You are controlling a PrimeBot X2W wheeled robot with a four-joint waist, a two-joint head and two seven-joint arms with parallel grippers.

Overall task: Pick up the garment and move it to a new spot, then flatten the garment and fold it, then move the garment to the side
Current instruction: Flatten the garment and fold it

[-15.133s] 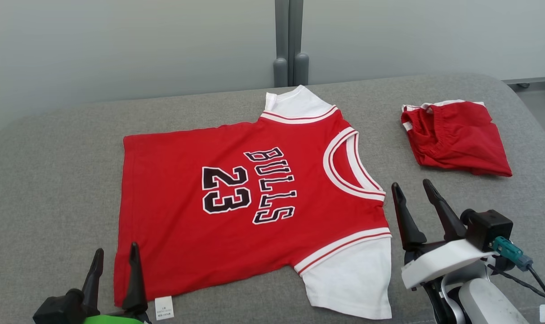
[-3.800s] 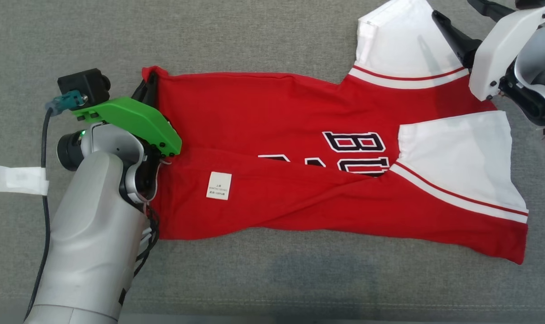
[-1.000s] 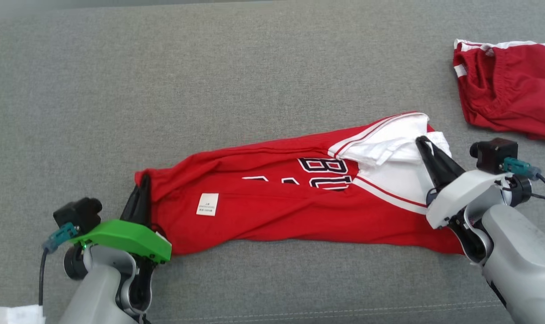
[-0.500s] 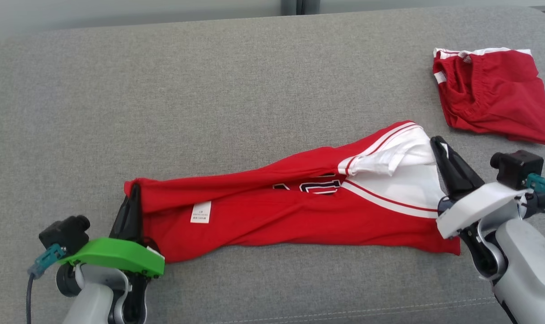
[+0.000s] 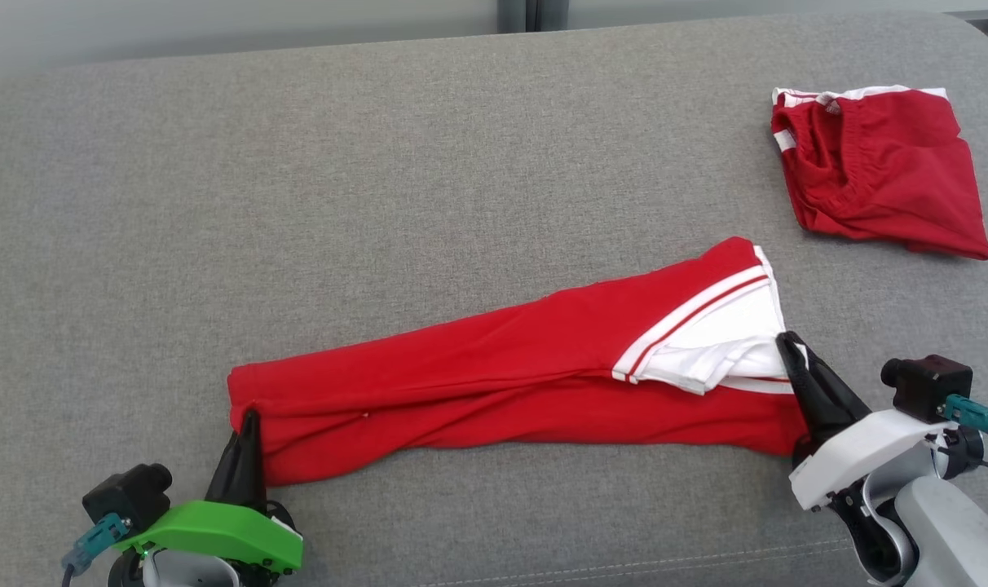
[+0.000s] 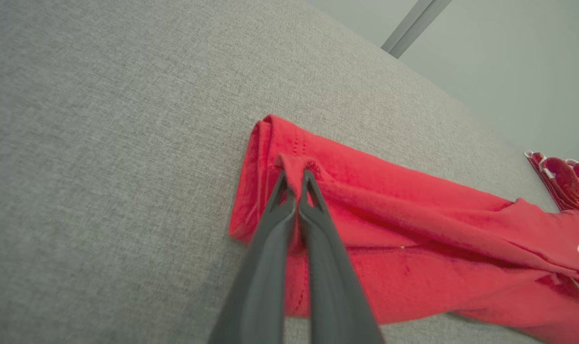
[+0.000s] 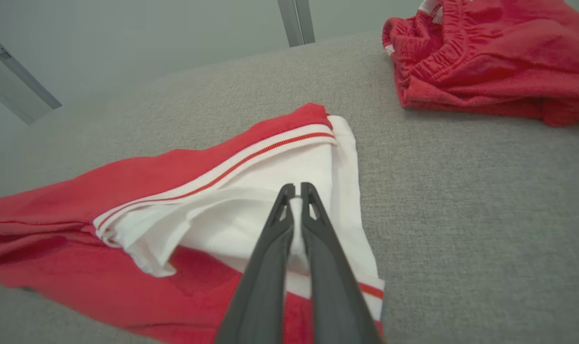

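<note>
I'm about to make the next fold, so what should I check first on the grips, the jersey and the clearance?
1. Grip of left claw on jersey hem end: ok, shut on cloth.
2. Grip of right claw on white sleeve: ok, shut on cloth.
3. Jersey folded into a long strip on grey surface: ok.
4. Sleeve end tidy: not ok, white layers bunched.
5. Folded shorts apart from jersey: ok.
6. Hidden lower layers aligned: cannot tell.
</note>
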